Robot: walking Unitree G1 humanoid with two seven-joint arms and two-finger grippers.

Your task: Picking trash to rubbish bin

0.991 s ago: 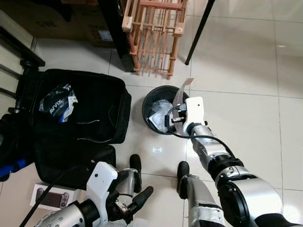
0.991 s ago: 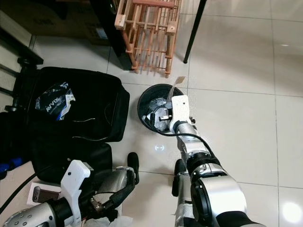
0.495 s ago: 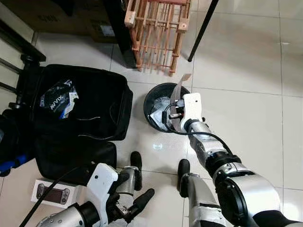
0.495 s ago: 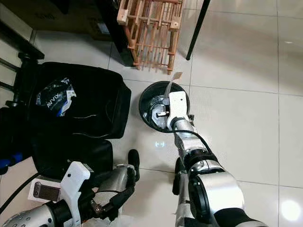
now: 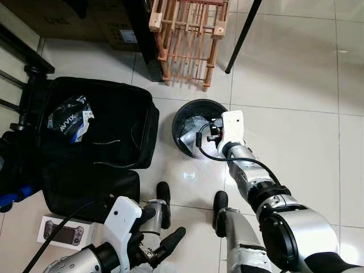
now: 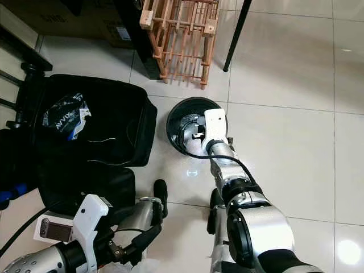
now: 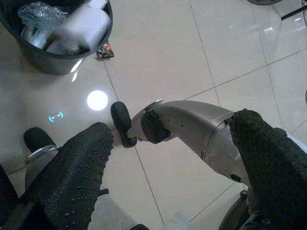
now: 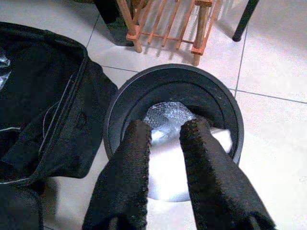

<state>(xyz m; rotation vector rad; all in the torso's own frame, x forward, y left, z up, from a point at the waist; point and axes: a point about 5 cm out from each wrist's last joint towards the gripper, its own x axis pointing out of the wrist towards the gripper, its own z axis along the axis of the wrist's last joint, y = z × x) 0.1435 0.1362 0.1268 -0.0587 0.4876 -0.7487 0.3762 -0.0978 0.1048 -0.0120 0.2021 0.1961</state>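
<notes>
Trash [image 8: 175, 117] lies in black bin [image 8: 120, 110], under right gripper [image 8: 165, 139] — fingers narrowly apart, holding nothing. Risk: withdrawing arm clips rim — bin tips. Left gripper [image 7: 168, 158] wide, idle

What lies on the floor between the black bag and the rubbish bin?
Nothing: in the left eye view, bare tile separates the black bag from the rubbish bin.

My right gripper [image 8: 165, 139] hangs over the rubbish bin [image 5: 185, 114], whose mouth lies open above crumpled plastic. An open black suitcase [image 5: 102, 136] crowds its left; a wooden rack [image 5: 185, 40] and black pole [image 5: 242, 37] stand behind, with bare tile to the right.
</notes>
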